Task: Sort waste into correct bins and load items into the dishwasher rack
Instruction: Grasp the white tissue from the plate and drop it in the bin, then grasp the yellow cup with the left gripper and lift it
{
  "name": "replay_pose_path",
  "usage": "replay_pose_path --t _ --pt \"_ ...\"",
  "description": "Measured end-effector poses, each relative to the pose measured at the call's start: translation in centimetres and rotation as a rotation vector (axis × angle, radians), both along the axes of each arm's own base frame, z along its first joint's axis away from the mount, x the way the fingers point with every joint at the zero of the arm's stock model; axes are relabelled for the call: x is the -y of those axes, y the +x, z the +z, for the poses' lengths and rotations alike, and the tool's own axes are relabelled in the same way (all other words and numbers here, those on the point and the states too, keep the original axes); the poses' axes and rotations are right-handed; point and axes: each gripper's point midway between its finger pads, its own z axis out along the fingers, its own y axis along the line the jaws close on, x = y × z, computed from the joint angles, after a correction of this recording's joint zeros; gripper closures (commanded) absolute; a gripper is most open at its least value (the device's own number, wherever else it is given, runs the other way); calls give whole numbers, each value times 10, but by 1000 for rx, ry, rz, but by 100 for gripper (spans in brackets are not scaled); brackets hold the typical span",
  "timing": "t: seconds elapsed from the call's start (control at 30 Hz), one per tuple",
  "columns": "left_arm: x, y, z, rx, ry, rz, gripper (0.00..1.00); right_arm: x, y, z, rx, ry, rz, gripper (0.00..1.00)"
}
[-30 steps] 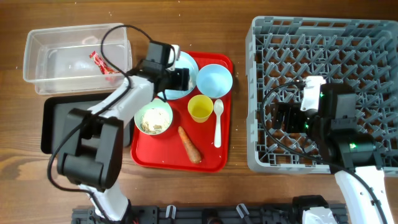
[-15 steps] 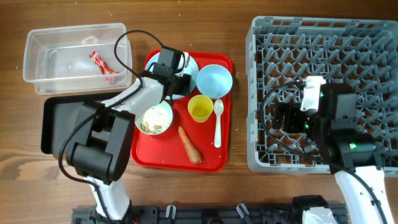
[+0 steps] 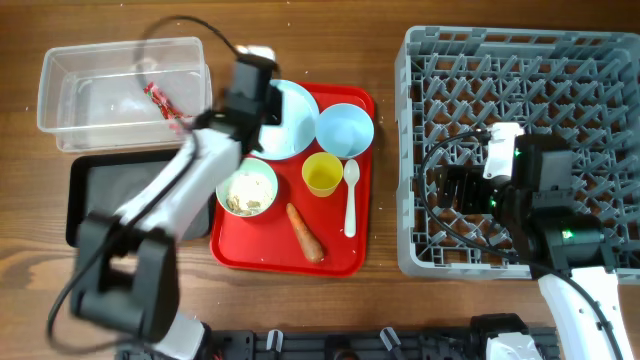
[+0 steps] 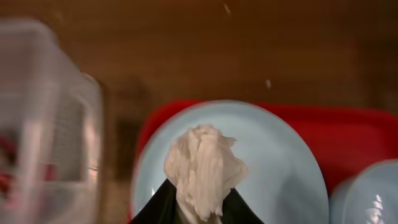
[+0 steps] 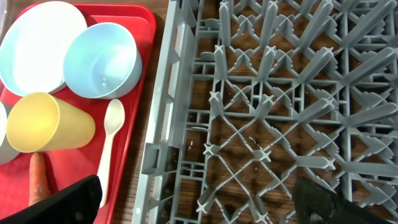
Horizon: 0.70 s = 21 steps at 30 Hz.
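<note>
- Your left gripper [image 4: 199, 202] is pinched shut on the paper ball [image 4: 202, 165], over the plate [image 4: 280, 155] at frame centre.
- Keep the squeeze; carry it to the tub [image 3: 120, 44], upper left overhead, and release inside its walls.
- Your right gripper [image 5: 199, 208] hangs wide open and empty over the rack [image 5: 280, 93].

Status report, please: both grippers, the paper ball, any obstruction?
Left gripper shut on paper ball, over blue plate. Right gripper open over rack. Nothing in the way.

**No legible writing in any view**

No word, number, brand or sign can be read. The red snack wrapper [image 3: 160, 103] in the clear plastic tub [image 3: 80, 90] shows white flecks from overhead, too small and blurred to read as letters.
</note>
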Motion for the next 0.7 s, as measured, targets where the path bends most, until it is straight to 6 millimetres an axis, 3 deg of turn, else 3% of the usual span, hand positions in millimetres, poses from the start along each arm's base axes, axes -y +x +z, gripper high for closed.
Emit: replay_pose_path --t 0.1,0.13,0.2,0.27,0.33,0.47,0.7 --pt "-53 8 41 101 7 121 78 0 0 0 0 0 0 0" --pt "-79 9 46 113 11 178 76 0 0 0 0 0 0 0" --pt "-107 10 44 104 12 233 68 0 0 0 0 0 0 0" --pt "-134 9 39 91 -7 279 37 0 0 0 0 0 0 0" --pt "-152 9 33 77 -33 301 31 0 0 0 -2 0 0 0" --pt "-168 7 19 34 -88 300 31 0 -1 -1 -3 0 0 0" --pt "-158 3 12 -4 -153 247 32 0 -1 -1 -3 0 0 0"
